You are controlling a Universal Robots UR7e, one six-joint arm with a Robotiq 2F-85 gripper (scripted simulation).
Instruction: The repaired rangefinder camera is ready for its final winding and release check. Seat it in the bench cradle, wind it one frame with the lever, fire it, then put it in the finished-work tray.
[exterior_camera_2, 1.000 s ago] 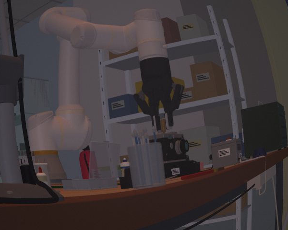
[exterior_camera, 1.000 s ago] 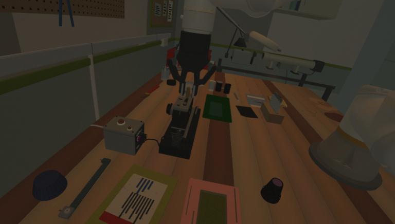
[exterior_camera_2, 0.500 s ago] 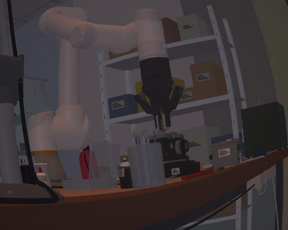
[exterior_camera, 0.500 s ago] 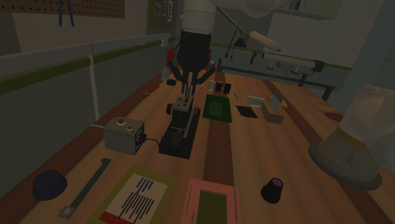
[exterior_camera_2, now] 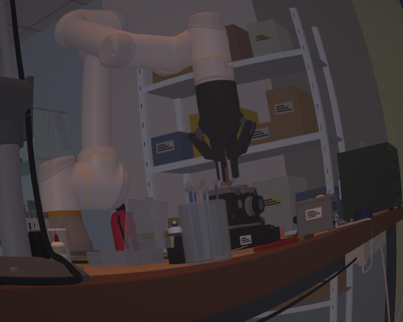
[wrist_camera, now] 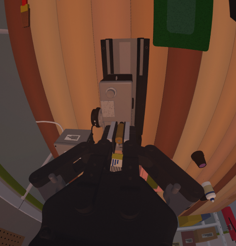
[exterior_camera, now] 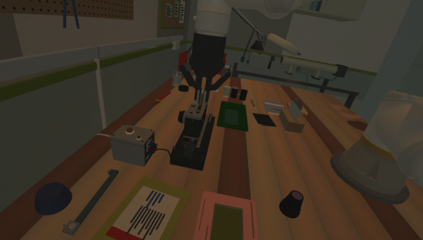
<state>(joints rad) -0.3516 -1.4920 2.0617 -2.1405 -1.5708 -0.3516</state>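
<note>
The rangefinder camera point(exterior_camera: 194, 116) point(exterior_camera_2: 242, 203) point(wrist_camera: 116, 101) sits in the black bench cradle point(exterior_camera: 192, 144) point(exterior_camera_2: 253, 234) point(wrist_camera: 124, 57), its lens pointing toward the wall side of the bench. Its brass-coloured wind lever point(wrist_camera: 119, 135) point(exterior_camera_2: 225, 173) point(exterior_camera: 202, 95) sticks up from the top plate at the end nearest the arm. My gripper point(exterior_camera: 201, 96) point(exterior_camera_2: 226, 175) point(wrist_camera: 118, 140) stands straight above that end of the camera, closed around the lever. The green finished-work tray point(exterior_camera: 232, 116) point(wrist_camera: 182, 23) lies on the bench beside the cradle.
A salmon tray point(exterior_camera: 226, 217) lies at the near edge beside a test chart point(exterior_camera: 146, 211). A grey control box point(exterior_camera: 133, 145) point(exterior_camera_2: 316, 213) point(wrist_camera: 71, 138) sits wired next to the cradle. A dark lens hood point(exterior_camera: 291, 204) point(wrist_camera: 198, 158), film canisters point(exterior_camera: 234, 92) and a swab jar point(exterior_camera_2: 204, 230) stand around.
</note>
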